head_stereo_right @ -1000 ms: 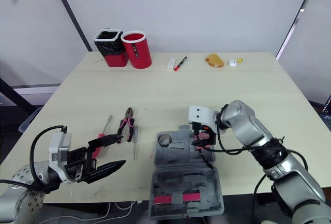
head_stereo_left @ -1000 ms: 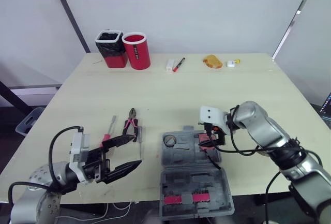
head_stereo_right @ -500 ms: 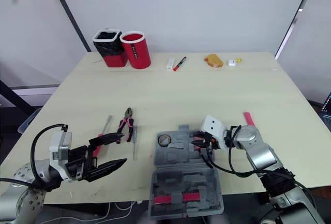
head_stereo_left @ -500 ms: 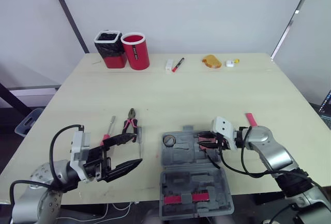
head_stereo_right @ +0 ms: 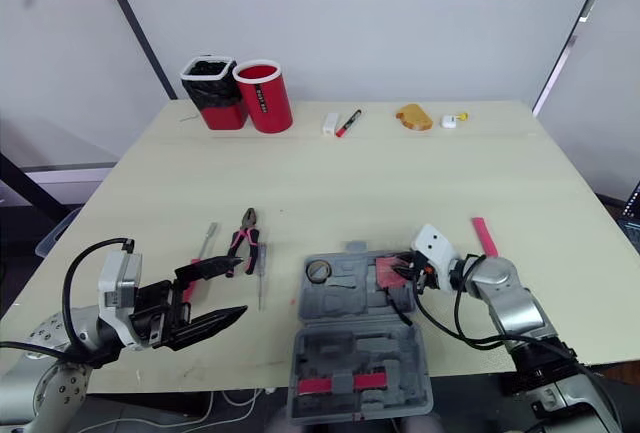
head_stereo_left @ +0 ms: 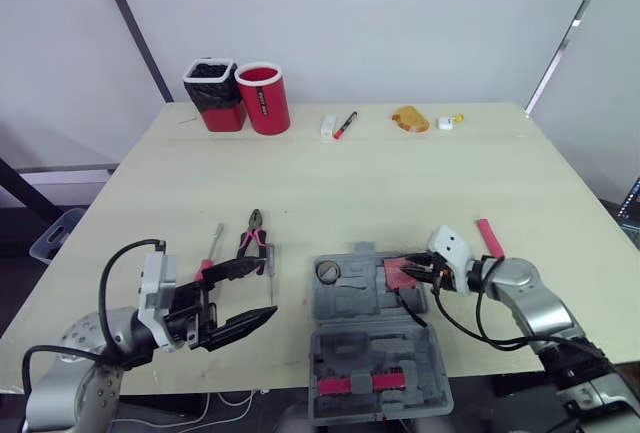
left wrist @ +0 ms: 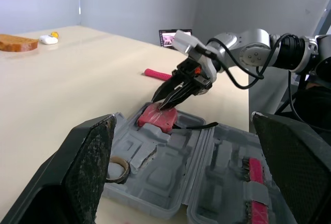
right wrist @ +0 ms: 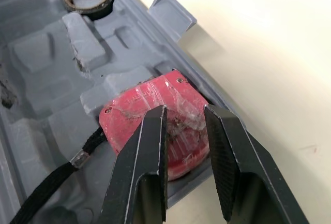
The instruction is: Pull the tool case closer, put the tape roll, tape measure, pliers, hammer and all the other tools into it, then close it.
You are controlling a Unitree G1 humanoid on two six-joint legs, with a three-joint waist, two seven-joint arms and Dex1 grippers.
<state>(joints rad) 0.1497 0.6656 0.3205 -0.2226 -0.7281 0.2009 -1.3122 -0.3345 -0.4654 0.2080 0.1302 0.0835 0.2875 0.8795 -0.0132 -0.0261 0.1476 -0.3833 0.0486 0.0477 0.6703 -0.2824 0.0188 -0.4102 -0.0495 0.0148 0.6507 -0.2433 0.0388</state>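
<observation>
**Desk** (head_stereo_left: 330,183) — pale top carrying all the items.

**Tool case** (head_stereo_left: 370,338) — grey, lying open at the near edge, between the two arms. The far half holds the moulded recesses.

**Left gripper** (head_stereo_left: 266,291) — jaws wide apart, holding nothing, raised over the desk to the left of the case.

**Right gripper** (right wrist: 183,113) — jaws parted by a narrow gap. The tips are at the top face of the tape measure and do not clamp across it.

**Pliers** (head_stereo_left: 253,238) — pink-handled, on the desk just ahead of the left jaws. The long axis runs away from the robot, nose at the far end. The left arm is plainly the nearer one.

**Screwdriver** (head_stereo_left: 210,250) — beside the pliers and roughly parallel to them.

**Pink bar-shaped item** (head_stereo_left: 489,237) — on the desk near the right arm, too small to identify.

**Tape measure** (right wrist: 145,97) — red, scuffed housing with a black wrist strap trailing into the case. It sits in the far half's right-hand recess, directly below the right jaws, and is judged seated.

**Tape roll** (head_stereo_left: 328,272) — small ring in the far-left recess.
</observation>
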